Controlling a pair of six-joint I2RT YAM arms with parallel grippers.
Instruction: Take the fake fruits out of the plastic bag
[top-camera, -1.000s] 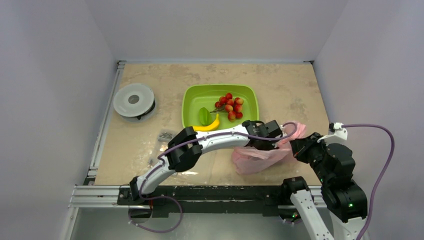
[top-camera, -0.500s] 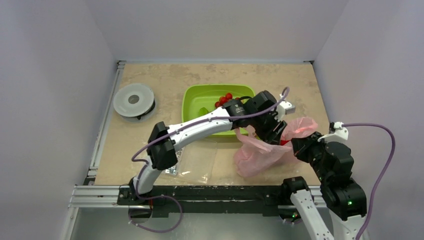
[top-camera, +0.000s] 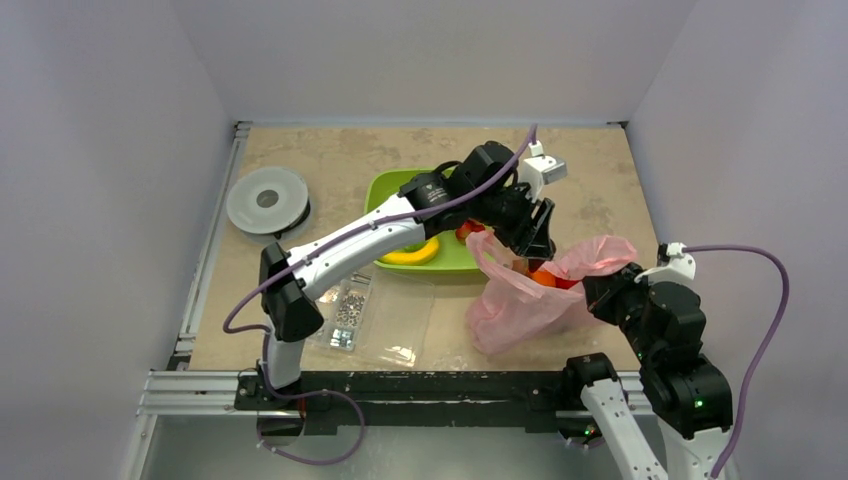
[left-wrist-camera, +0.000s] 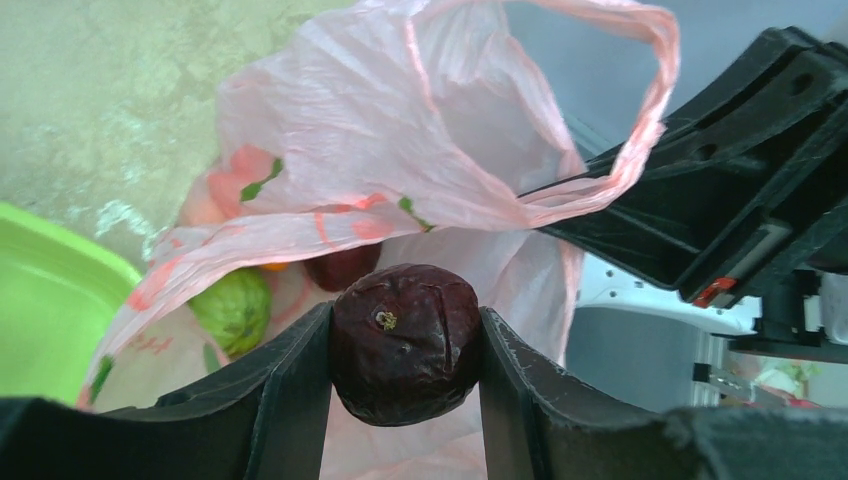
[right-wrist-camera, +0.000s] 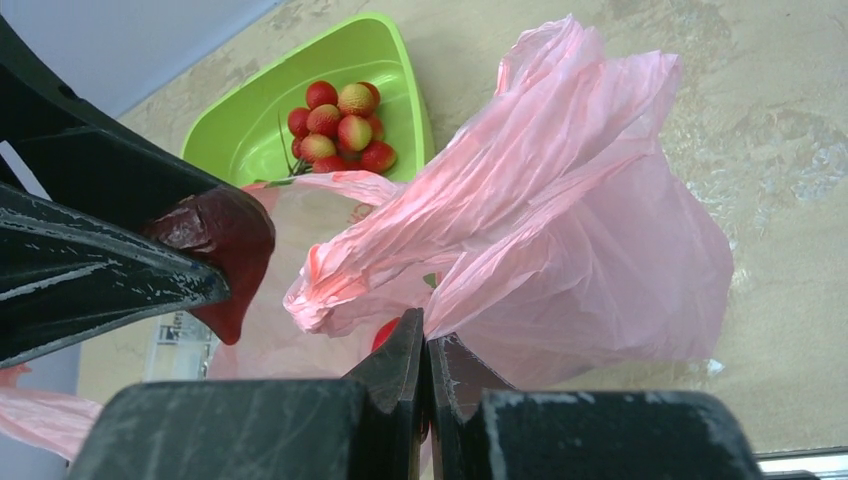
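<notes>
Mottled beige table (top-camera: 600, 170), enclosed by pale walls. Green tray (top-camera: 385, 197) at centre rear, holding a cluster of small red berries (right-wrist-camera: 335, 125) on a stem. Round grey-white disc (top-camera: 267, 201) near the left edge. Clear flat box of metal screws (top-camera: 349, 306) near the tray's front-left corner. Aluminium rail (top-camera: 200, 393) along the near edge.
</notes>
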